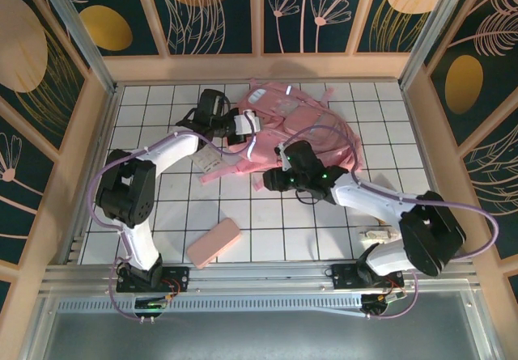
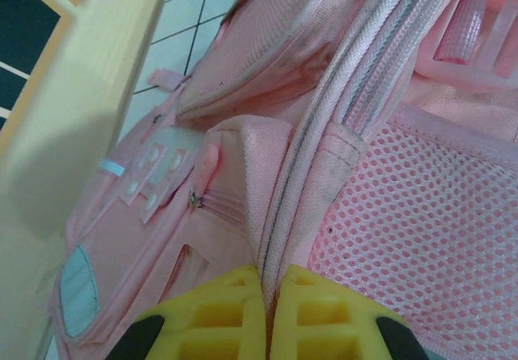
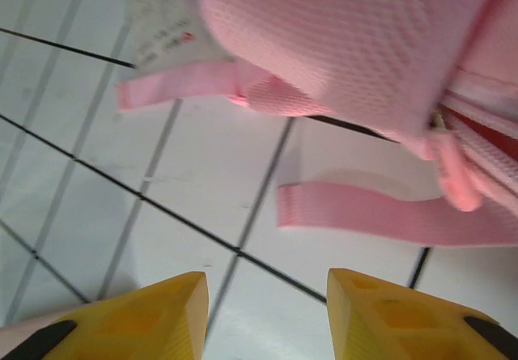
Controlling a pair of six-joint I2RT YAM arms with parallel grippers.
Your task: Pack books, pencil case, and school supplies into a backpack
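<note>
At the left claw [image 2: 267, 287]: pressed together, pinching the corded rim of the backpack [image 2: 388, 214] next to a mesh pocket, so busy with holding. Well apart from it, toward the arm bases: the pencil case [image 1: 213, 242], flat on the desk [image 1: 267, 214], long axis slanting from near-left to far-right. At the right claw [image 3: 267, 283]: spread, gripping nothing, above bare tiles with a loose strap [image 3: 364, 214] just ahead. From here the pencil case behind and to the left, seemingly nearer than from the left claw; probably a matter of turning back and closing across the short side
</note>
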